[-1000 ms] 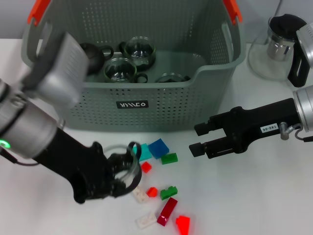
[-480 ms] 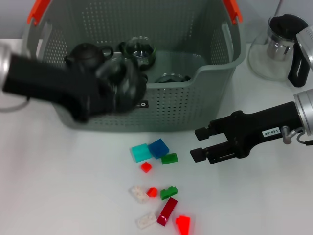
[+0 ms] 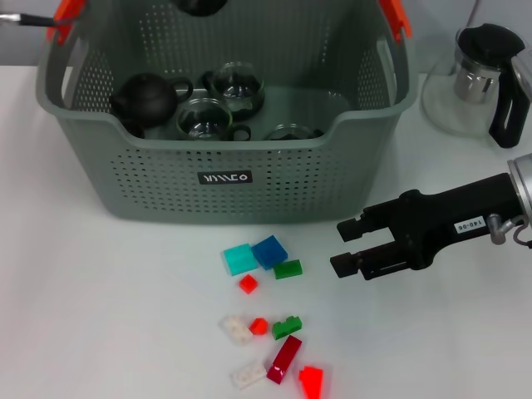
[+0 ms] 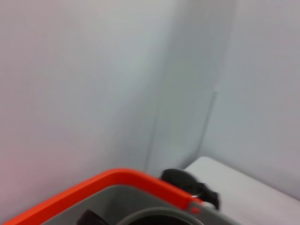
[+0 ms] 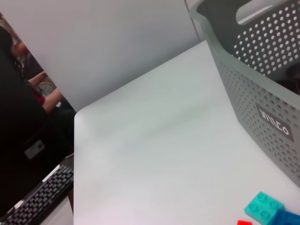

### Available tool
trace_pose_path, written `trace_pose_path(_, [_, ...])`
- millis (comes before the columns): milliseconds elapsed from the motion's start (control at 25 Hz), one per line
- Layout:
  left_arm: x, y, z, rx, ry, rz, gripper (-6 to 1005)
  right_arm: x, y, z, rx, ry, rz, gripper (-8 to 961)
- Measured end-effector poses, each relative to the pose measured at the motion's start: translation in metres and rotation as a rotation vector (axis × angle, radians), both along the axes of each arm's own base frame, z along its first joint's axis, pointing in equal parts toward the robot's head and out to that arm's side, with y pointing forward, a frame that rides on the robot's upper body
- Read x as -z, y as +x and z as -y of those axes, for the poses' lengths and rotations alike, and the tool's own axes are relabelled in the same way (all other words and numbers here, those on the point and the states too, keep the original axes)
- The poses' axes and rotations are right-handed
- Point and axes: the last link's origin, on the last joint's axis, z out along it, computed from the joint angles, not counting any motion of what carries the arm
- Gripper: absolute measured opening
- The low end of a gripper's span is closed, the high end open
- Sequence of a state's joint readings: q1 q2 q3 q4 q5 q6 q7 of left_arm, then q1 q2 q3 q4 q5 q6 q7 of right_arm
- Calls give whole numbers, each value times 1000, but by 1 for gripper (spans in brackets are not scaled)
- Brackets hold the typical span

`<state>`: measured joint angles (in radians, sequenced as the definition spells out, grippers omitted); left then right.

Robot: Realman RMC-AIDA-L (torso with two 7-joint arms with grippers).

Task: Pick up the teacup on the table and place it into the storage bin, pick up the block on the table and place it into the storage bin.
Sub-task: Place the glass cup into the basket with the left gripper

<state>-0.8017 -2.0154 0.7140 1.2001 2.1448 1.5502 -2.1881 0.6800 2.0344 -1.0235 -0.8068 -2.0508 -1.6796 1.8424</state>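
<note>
The storage bin (image 3: 274, 179) is a grey-green perforated basket with orange handles (image 3: 397, 18) at the back of the table. Three glass teacups (image 3: 204, 118) and a black teapot (image 3: 145, 98) lie inside it. Several blocks lie in front of it, among them a teal one (image 3: 239, 258), a blue one (image 3: 269, 250) and a green one (image 3: 288, 268). My right gripper (image 3: 347, 246) is open and empty, right of the blocks. Only a dark bit of my left gripper (image 3: 199, 4) shows, above the bin's back. The bin (image 5: 262, 89) and teal block (image 5: 261, 205) also show in the right wrist view.
A glass teapot with a black lid and handle (image 3: 486, 79) stands at the back right. More red, white and green blocks (image 3: 283, 359) lie near the front edge. A person and a keyboard (image 5: 33, 206) are beyond the table's end. The bin's orange handle (image 4: 117, 180) fills the left wrist view's lower part.
My left arm rose from the table with a glass teacup, swept over the bin and is now almost out of view at the top. My right gripper shifted slightly right.
</note>
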Motion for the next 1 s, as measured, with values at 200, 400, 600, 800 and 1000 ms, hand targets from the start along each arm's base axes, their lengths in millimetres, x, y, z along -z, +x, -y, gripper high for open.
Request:
trace_pose_path(200, [28,-4,-30,-76,5,-95,54,0,-2,-1,-2,-5,1,716])
trace_pose_path(400, [52,-3,-45,-106,47,-220,53,0,-3,-1,-4,-7,3,716])
trace_pose_path(600, [71,-6,-53,-126,61,-284,53,0,-1,-2,-2,-4,13,716])
trace_pose_path(800, [89,-10,-58,-135,69,-358,54,2,0,-2,2,-8,23,716])
trace_pose_path(1000, [99,-14,-60,-137,72,-405,54,2,-1,-3,1,-8,23,716])
